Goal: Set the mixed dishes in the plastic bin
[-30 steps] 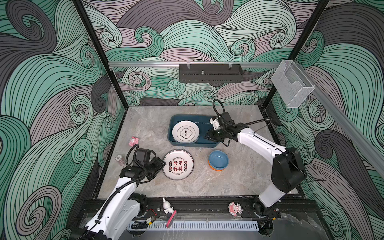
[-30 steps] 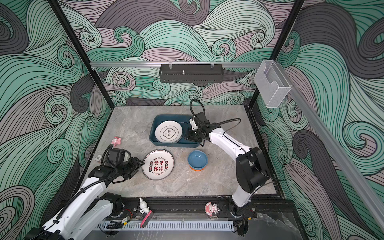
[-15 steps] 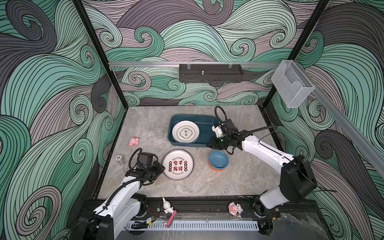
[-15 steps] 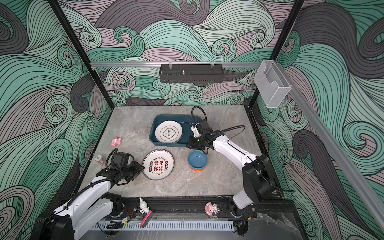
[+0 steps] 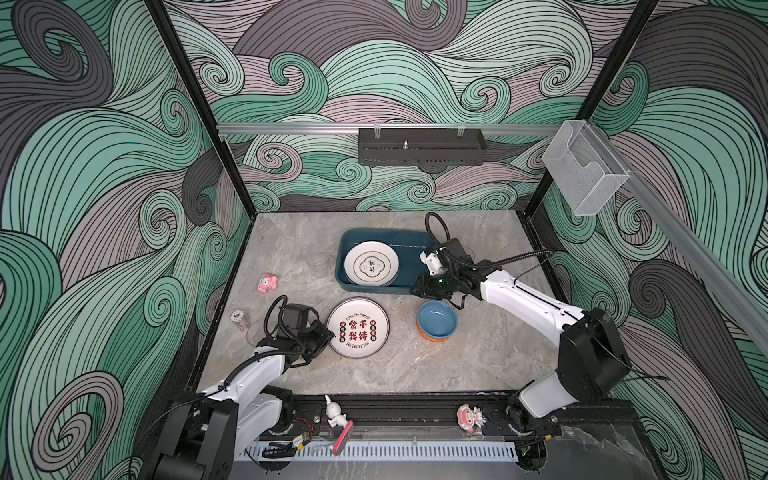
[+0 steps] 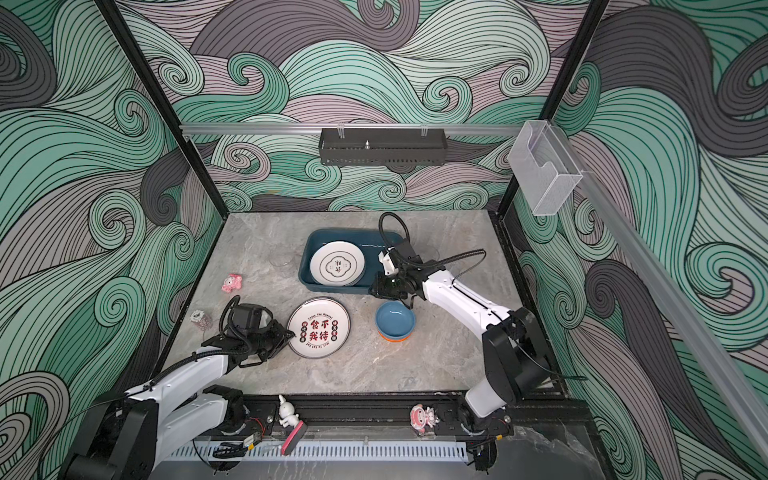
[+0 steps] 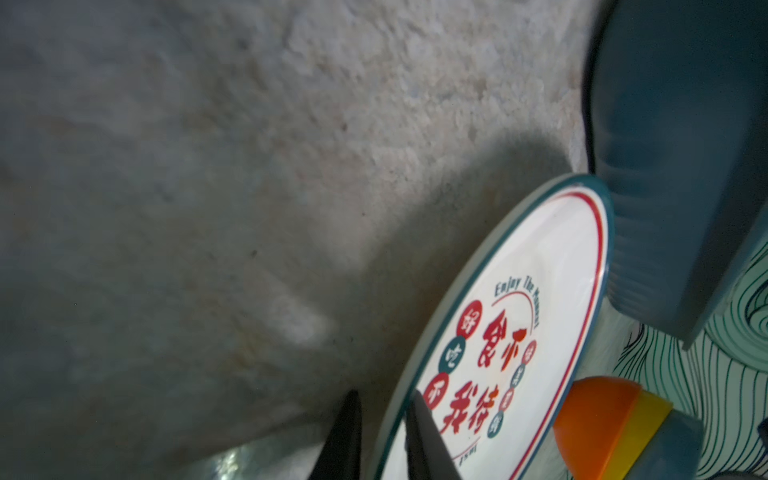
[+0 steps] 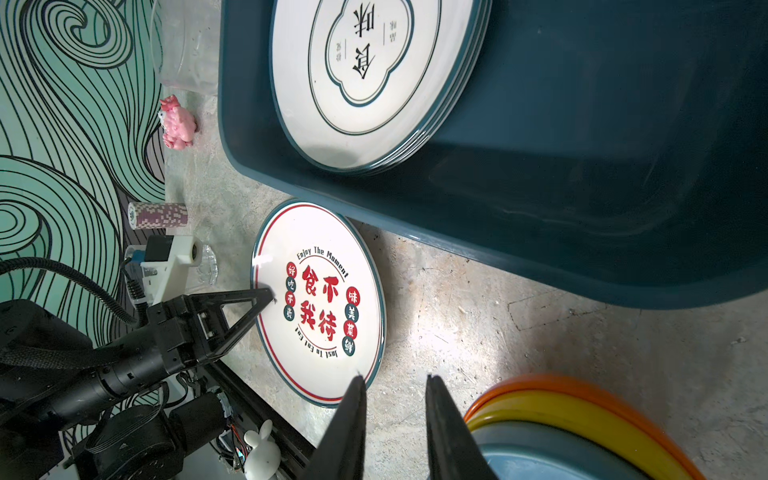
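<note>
1. Wavy green walls stand around a grey stone table [image 5: 415, 365].
2. At the far middle of the table sits the plastic bin [image 8: 582, 166]. It is dark blue-green. In both top views a stack of white plates [image 5: 371, 264] fills its left part, and its right part is bare.
3. On the table, just in front of the bin, lies the red-word plate [image 5: 358, 327]. It is flat and not yet inside.
4. Beside that plate sit the bowls [image 5: 437, 325], blue on top of yellow and orange.
5. Reaching in from the side, the left gripper [image 7: 384, 397] has narrow jaws that pinch the plate's near rim. One finger is on the plate and one is outside its edge. I think the jaws are still closing now. It should squeeze firmly, tip the plate up slowly and carry it high over the bin wall, because a smooth plate held by its edge can slip.
6. Over the table, between the plate and the bowls, the right gripper [image 8: 395, 378] hangs with a small gap and nothing in it.
7. Up close, the plate is round, white and shiny. It has a blue-green edge, a thin red ring and big red words in the middle.
</note>
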{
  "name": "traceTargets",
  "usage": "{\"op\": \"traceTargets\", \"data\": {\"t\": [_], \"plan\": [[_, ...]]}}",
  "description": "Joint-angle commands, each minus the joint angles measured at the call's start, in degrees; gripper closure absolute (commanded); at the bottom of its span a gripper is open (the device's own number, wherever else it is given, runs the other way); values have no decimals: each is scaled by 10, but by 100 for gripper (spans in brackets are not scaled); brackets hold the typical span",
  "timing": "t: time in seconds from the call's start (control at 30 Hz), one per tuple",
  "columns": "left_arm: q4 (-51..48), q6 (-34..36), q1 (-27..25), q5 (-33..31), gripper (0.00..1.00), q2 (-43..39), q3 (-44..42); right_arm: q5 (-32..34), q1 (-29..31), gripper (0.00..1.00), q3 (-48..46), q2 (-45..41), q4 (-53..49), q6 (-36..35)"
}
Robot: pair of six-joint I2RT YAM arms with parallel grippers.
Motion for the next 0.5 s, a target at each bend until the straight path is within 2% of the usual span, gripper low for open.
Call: {"op": "traceTargets", "data": {"t": [0.0, 0.23, 0.47], "plan": [[-22, 8, 0, 2, 86, 27, -3, 3, 3, 73, 16, 6, 5, 1], [-41, 12, 0, 8, 95, 7, 0, 6, 3, 73, 14, 8, 3, 2], [-121, 20, 0, 19, 100, -84, 19, 8, 4, 73, 16, 6, 3, 2]]}}
